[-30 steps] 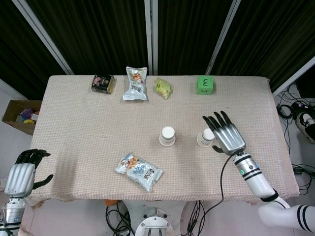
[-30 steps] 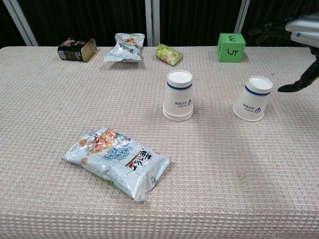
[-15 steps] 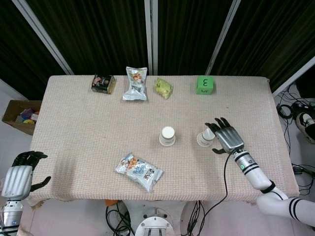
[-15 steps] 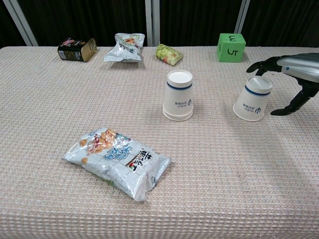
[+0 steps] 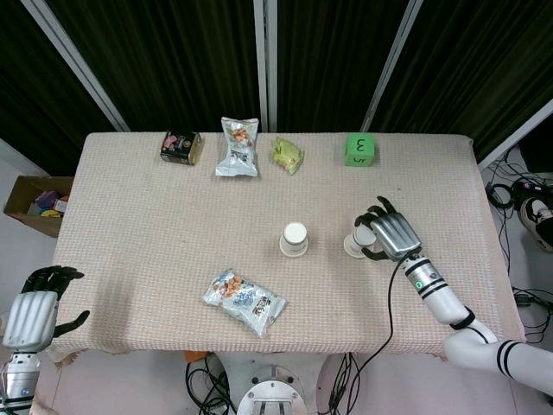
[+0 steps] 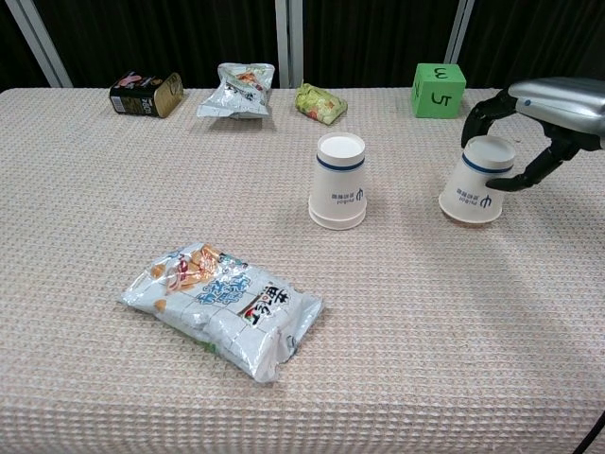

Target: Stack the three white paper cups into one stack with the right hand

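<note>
Right hand (image 6: 553,109) over tilted cup (image 6: 477,180), fingers (image 6: 529,175) curled round its top; second cup (image 6: 338,180) upside down mid-worktop (image 6: 95,189); left hand (image 5: 34,307) off worktop edge, fingers apart.

Right hand (image 6: 544,109) wraps one cup (image 6: 477,180), beside another cup (image 6: 339,180).
</note>
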